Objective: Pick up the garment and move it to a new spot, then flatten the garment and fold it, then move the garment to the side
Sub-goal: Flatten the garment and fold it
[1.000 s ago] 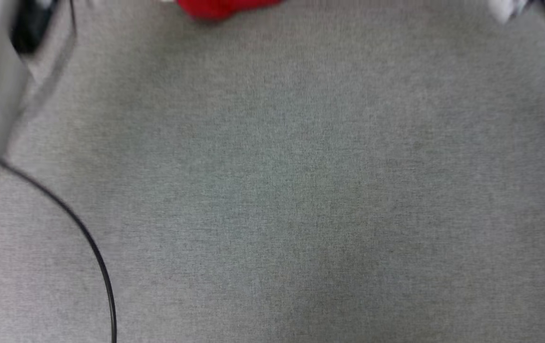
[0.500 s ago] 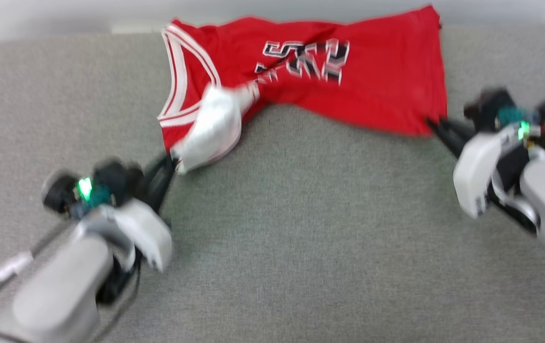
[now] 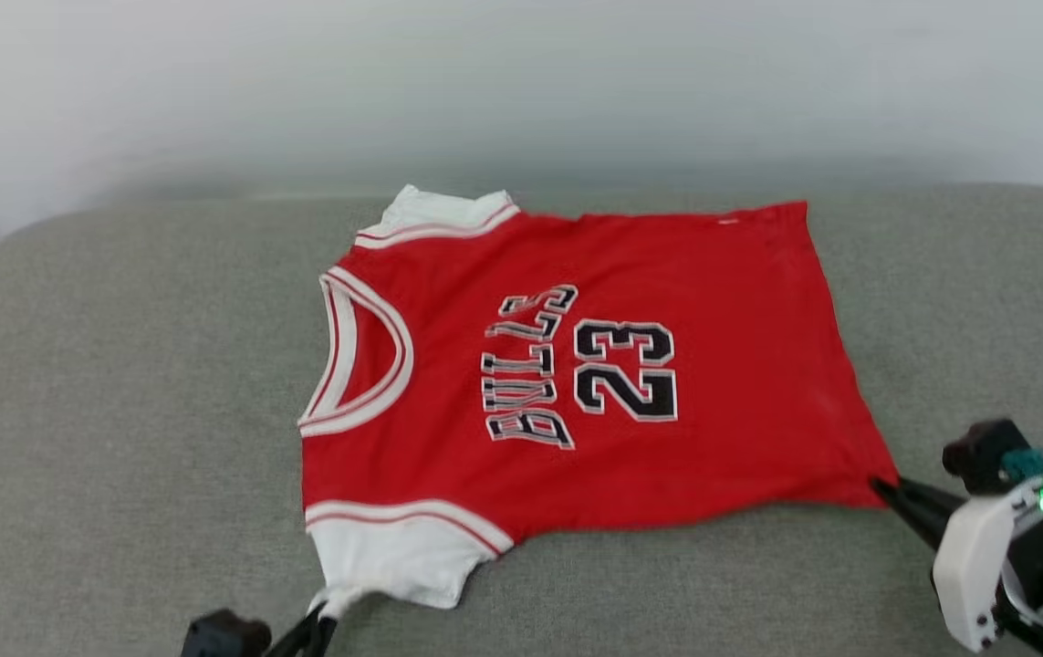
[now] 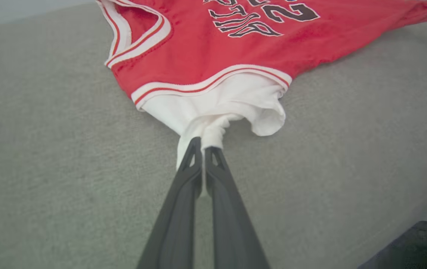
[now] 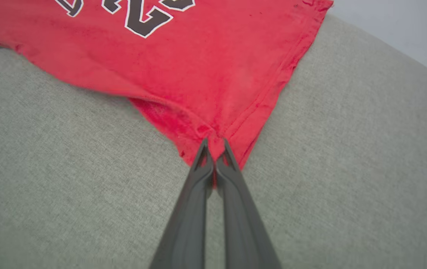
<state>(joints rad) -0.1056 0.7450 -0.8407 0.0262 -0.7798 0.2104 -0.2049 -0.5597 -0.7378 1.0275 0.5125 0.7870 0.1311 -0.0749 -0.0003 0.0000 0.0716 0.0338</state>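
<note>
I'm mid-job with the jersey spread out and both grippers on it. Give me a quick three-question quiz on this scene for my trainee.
1. True or false: the left gripper is shut on the garment's near white sleeve.
2. The right gripper pinches: A the collar, B a hem corner, C the far sleeve?
3. Fill in: the garment lies print-side ___ on the grey cushion.
Key: 1 true; 2 B; 3 up.

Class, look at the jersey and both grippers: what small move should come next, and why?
Probably open both grippers and let go. The garment lies spread, print up, on the cushion; the left gripper is shut on its bunched white sleeve, the right gripper on a hem corner. Folding seems to need fresh grips.
</note>
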